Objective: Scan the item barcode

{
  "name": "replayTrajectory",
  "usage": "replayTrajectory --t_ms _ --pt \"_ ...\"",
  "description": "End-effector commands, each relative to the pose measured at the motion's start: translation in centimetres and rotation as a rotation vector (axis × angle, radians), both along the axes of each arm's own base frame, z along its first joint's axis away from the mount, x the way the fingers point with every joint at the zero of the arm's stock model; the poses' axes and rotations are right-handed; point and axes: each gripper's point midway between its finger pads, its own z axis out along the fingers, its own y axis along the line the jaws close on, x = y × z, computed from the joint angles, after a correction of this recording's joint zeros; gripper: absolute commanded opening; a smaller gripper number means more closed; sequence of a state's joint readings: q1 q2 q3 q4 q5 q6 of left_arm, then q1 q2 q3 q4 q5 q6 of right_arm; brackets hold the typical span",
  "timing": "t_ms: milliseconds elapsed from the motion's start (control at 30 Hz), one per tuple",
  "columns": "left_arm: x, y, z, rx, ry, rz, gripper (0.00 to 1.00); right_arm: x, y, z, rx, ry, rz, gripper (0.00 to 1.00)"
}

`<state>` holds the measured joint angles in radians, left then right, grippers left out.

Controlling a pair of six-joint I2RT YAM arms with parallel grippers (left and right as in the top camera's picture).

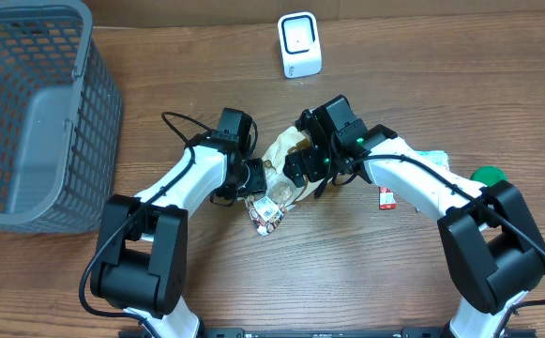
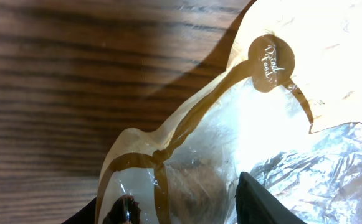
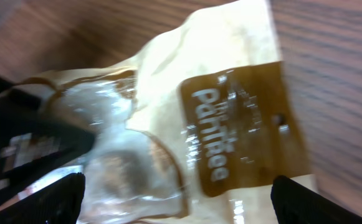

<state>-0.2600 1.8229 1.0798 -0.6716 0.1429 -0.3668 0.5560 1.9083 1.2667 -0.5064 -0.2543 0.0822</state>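
A tan and clear snack bag [image 1: 280, 183] lies between my two grippers at the table's middle, its silvery lower end [image 1: 266, 214] pointing toward the front edge. My left gripper [image 1: 255, 178] comes from the left, and in its wrist view the jaws press on the bag [image 2: 187, 155] from both sides. My right gripper [image 1: 302, 167] is on the bag's right side. Its fingers [image 3: 50, 199] stand wide apart, with the bag's brown label [image 3: 243, 124] loose between them. The white scanner [image 1: 299, 45] stands at the back of the table. I can pick out a white barcode sticker on the bag's lower end.
A grey mesh basket [image 1: 37, 113] fills the back left. Right of the right arm lie a red and white packet [image 1: 387, 198], a pale teal packet [image 1: 433, 158] and a green round thing [image 1: 489, 176]. Bare wood lies along the front.
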Motion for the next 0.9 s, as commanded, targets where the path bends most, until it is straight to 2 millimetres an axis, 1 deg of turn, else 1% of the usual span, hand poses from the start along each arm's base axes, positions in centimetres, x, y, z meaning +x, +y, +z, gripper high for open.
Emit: replayTrajectory --t_ms 0,133,233,333,433,533,667,733,867 --pt "0.3 -0.3 -0.3 0.006 -0.013 -0.088 0.43 1.3 -1.1 0.6 -0.051 -0.068 -0.046 0.97" --pt "0.6 -0.4 -0.3 0.003 -0.030 -0.116 0.43 1.7 -1.3 0.4 -0.050 -0.073 -0.053 0.97" --pt "0.7 -0.5 -0.3 0.005 -0.040 -0.141 0.43 1.9 -1.7 -0.8 -0.064 -0.051 -0.072 0.97" --pt "0.8 -0.5 -0.3 0.006 -0.044 -0.154 0.43 1.7 -2.1 -2.3 -0.068 0.011 -0.134 0.97" --pt "0.8 -0.5 -0.3 0.006 -0.045 -0.155 0.43 0.9 -1.7 -3.4 -0.047 0.067 -0.121 0.97" --pt "0.8 -0.5 -0.3 0.006 -0.046 -0.155 0.44 0.2 -1.0 -4.1 -0.019 0.110 -0.095 0.97" --pt "0.8 -0.5 -0.3 0.006 -0.046 -0.155 0.44 -0.3 -1.0 -5.1 -0.030 0.137 -0.091 0.97" --pt "0.8 -0.5 -0.3 0.006 -0.045 -0.155 0.44 -0.8 -0.6 -5.3 -0.011 0.168 -0.076 0.94" --pt "0.8 -0.5 -0.3 0.006 -0.045 -0.155 0.44 -2.3 0.5 -4.9 0.057 0.237 -0.033 0.88"
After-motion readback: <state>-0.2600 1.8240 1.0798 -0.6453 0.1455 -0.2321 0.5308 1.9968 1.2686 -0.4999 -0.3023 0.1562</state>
